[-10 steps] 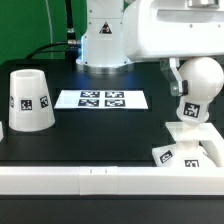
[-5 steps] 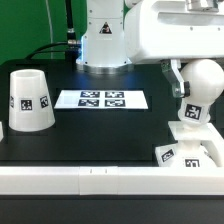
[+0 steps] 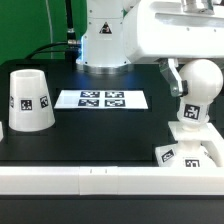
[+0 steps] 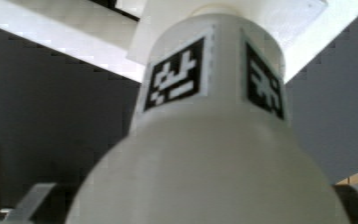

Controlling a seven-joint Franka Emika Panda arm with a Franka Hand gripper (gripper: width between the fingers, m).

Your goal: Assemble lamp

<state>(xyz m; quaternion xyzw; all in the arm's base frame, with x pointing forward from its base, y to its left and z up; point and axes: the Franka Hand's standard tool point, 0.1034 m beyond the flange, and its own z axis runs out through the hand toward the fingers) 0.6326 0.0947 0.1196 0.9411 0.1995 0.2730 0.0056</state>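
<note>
one shade, one bulb post, one base, one marker board

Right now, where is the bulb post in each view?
Exterior view: the bulb post stands upright at the exterior view's right, above the base.
Wrist view: the bulb post fills most of the picture, very close.
Shared landmark: the black-white tag on the post.

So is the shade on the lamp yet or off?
Off. The shade stands alone on the table at the exterior view's left, apart from the bulb post upright on the base at that view's right.
</note>
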